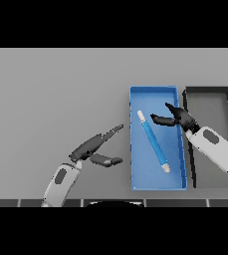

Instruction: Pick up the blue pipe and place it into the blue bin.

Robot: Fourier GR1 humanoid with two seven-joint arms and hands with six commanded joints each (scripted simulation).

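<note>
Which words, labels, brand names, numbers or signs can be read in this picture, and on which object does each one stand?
None: no readable text shows anywhere.
Blue pipe, lying in the blue bin: plain blue with white ends, no marking.
Blue bin and dark bin: no label.
Left hand, right hand and the grey table: no writing or sign.

Matt blue bin (134, 149), smooth blue pipe (153, 141), matt grey table (56, 94).
</note>
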